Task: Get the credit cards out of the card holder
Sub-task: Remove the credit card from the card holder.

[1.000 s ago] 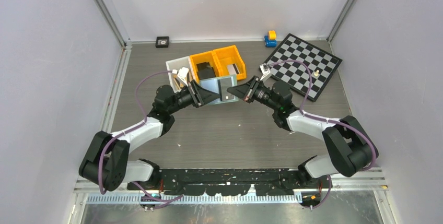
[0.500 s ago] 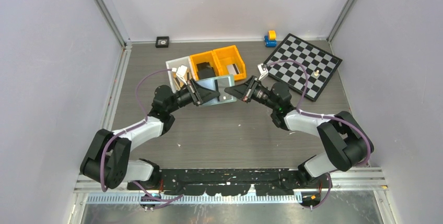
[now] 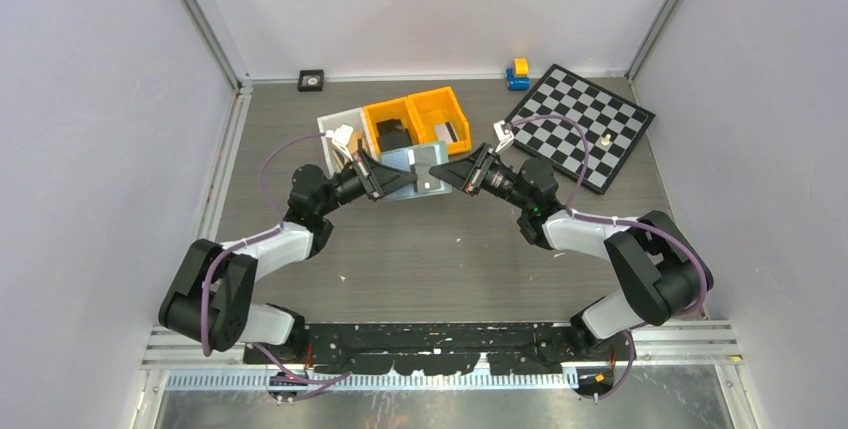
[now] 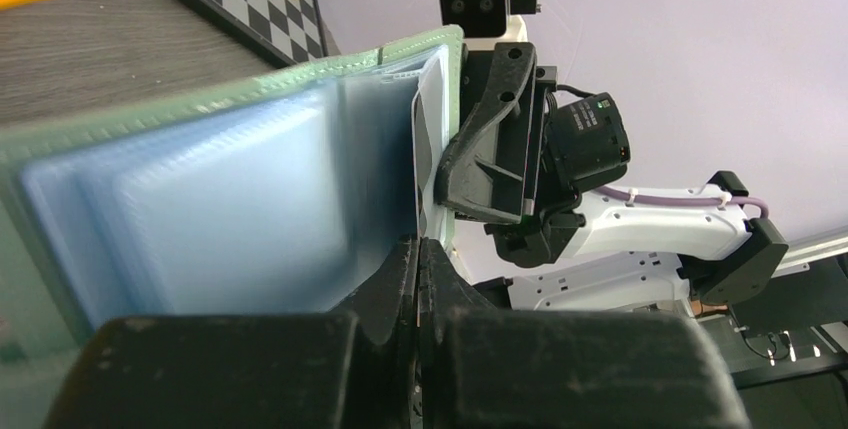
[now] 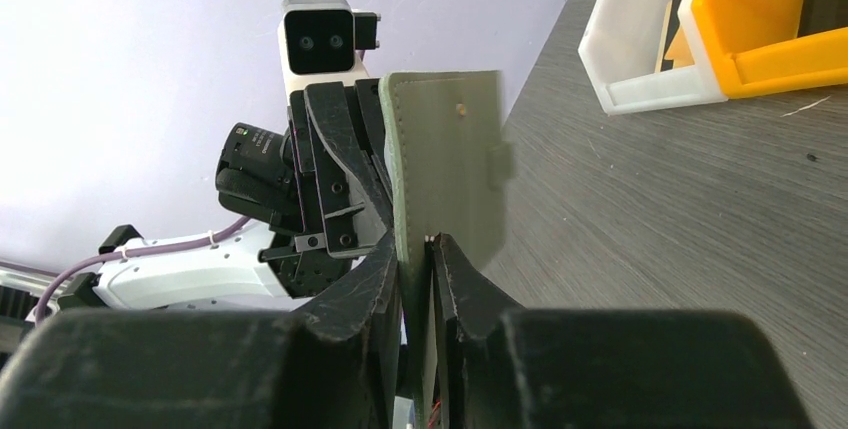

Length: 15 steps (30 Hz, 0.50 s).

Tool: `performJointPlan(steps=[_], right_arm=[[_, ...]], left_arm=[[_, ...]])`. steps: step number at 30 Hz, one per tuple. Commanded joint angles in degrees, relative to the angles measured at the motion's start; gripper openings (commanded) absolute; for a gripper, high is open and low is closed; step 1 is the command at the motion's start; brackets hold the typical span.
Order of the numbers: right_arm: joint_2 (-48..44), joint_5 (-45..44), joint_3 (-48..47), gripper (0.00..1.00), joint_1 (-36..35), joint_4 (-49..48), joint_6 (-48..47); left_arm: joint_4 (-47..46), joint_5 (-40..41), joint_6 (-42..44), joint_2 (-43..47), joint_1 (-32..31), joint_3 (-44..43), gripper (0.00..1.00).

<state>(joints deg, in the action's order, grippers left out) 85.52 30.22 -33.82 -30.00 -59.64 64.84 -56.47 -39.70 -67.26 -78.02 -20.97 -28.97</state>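
Observation:
The card holder, pale sage green with clear light-blue inner sleeves, is held open above the table between both grippers. My left gripper is shut on its left half. In the left wrist view its jaws pinch the lower edge of the blue sleeves, and a pale card edge stands at the fold. My right gripper is slightly open around the right half. In the right wrist view its jaws stand slightly open around the green outer flap.
Two orange bins and a white bin stand just behind the holder. A checkerboard with a small piece on it lies at the back right. A blue and yellow toy and a small black square sit by the back wall.
Both grippers have barely moved. The left gripper has shut, and the right has opened slightly.

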Motion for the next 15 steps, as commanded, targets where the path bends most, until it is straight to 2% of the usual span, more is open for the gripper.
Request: performJointPlan(steps=[1, 4, 10, 15], right_arm=[[-2.82, -1.18, 0.69, 0.22, -0.24, -2.70, -1.32], [-3.86, -2.18, 1.25, 0.22, -0.09, -1.84, -1.92], [-4.20, -2.42, 1.19, 0.02, -0.08, -1.23, -2.13], [-4.68, -2.59, 1.22, 0.00, 0.01, -0.80, -2.16]], left_arm=[[-2.26, 0.48, -0.50, 0.05, 1.80, 0.73, 0.00], [-2.07, 0.68, -0.63, 0.13, 2.31, 1.02, 0.00], [-1.77, 0.58, -0.51, -0.11, 2.34, 0.91, 0.00], [-1.26, 0.40, -0.44, -0.68, 2.43, 0.59, 0.00]])
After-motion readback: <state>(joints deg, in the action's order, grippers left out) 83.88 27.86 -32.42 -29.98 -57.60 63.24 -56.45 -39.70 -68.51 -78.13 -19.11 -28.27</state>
